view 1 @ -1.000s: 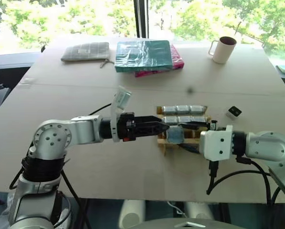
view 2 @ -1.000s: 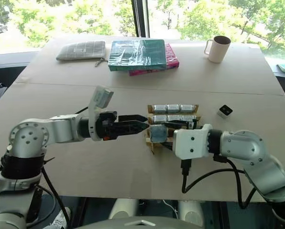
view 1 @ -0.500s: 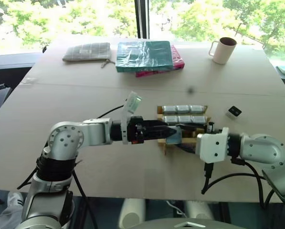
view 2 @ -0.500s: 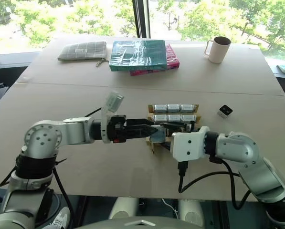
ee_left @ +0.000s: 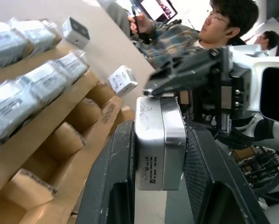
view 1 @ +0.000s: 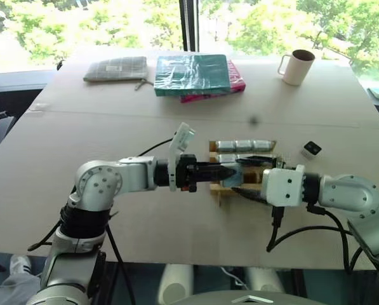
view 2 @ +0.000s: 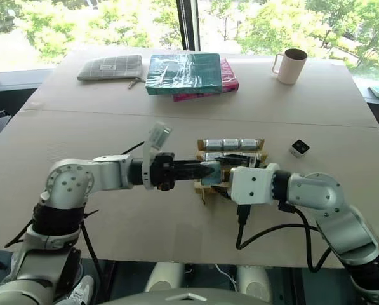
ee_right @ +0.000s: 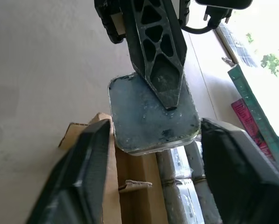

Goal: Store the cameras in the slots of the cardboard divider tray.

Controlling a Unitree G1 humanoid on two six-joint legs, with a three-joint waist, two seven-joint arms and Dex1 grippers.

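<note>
Left wrist view: left gripper (ee_left: pixel 160 140) clamps camera (ee_left: pixel 159 142); right gripper (ee_right: pixel 151 140) spread wide around it, above divider tray (ee_left: pixel 60 140).

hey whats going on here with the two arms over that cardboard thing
The robot is filing small cameras into a cardboard tray. Its left gripper is clamped on a pale blue-grey camera just above the tray, while the right gripper stands open on either side of it, as in a hand-over. Six silver cameras already fill the two far rows; a white one waits on the table.
</note>
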